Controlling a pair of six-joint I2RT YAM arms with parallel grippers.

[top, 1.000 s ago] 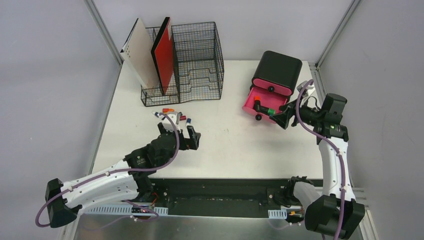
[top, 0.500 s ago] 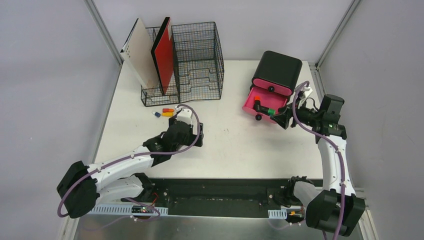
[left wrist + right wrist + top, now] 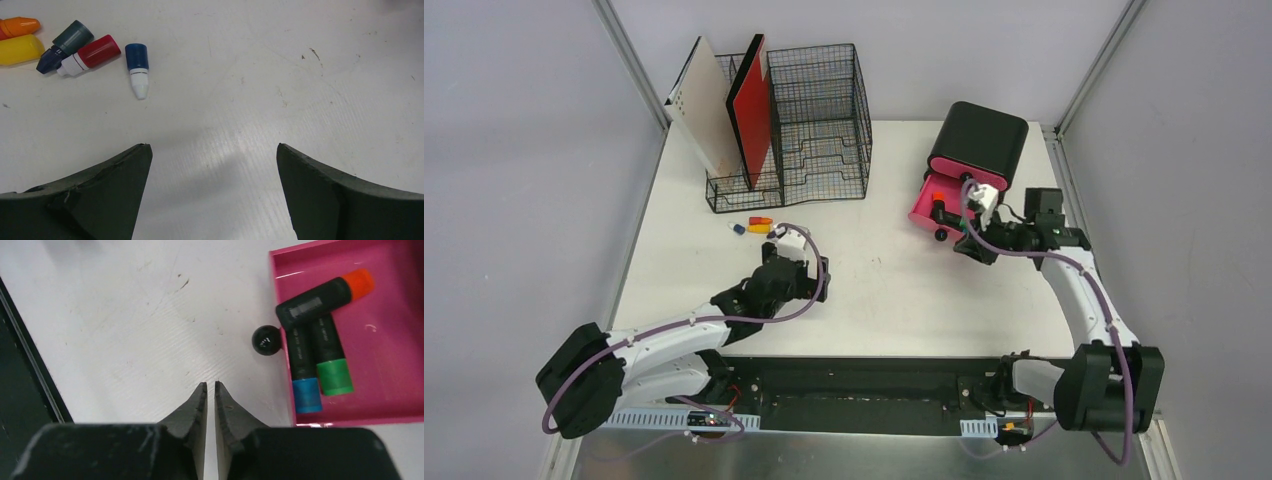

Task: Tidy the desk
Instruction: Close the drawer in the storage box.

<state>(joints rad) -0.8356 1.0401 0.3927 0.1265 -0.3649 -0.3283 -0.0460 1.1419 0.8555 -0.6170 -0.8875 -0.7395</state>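
The white desk (image 3: 884, 290) carries several small capped markers (image 3: 754, 224) in front of the mesh organizer. In the left wrist view they lie at the upper left: orange (image 3: 17, 26), yellow (image 3: 20, 48), dark teal (image 3: 65, 45), red (image 3: 90, 55) and blue (image 3: 137, 70). My left gripper (image 3: 214, 146) hangs open over bare desk to their right, holding nothing. My right gripper (image 3: 210, 384) is shut and empty, just in front of the open pink drawer (image 3: 390, 390) and near its black knob (image 3: 266, 339). Three markers with orange (image 3: 325, 292), green (image 3: 330, 355) and blue (image 3: 302, 370) ends lie in the drawer.
A black wire-mesh organizer (image 3: 819, 120) at the back left holds a white board (image 3: 709, 105) and a red folder (image 3: 751, 110). The black box (image 3: 979, 140) above the pink drawer stands at the back right. A black strip (image 3: 864, 385) runs along the desk's front.
The right gripper's jaws have closed, and it has swung left to the drawer's front corner. The left arm has shifted, its gripper now right of the small markers, still open.
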